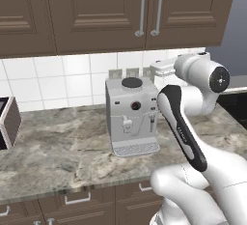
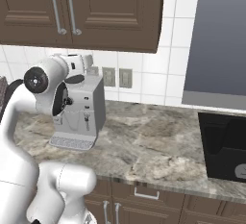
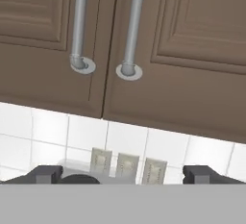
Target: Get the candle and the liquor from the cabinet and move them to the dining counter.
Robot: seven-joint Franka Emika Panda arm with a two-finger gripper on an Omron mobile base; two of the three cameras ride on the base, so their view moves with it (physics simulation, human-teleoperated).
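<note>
Above the veined grey marble worktop point(image 1: 58, 147), we risk our spread tool point(image 3: 122, 174) missing the shut dark brown wooden cabinet's point(image 3: 182, 50) silver bar handles point(image 3: 133, 26).

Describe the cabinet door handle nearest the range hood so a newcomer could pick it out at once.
Start at the dark brown wall cabinet above the marble worktop and coffee machine. Two silver bar handles hang side by side where its doors meet. The wanted one is the right handle, closer to the grey hood.

Grey coffee machine point(image 1: 131, 115) on marble worktop point(image 1: 58, 147), by white tile wall point(image 1: 53, 79). Three wall plugs point(image 3: 127, 165) behind. Black stove point(image 2: 226, 146) far right.
</note>
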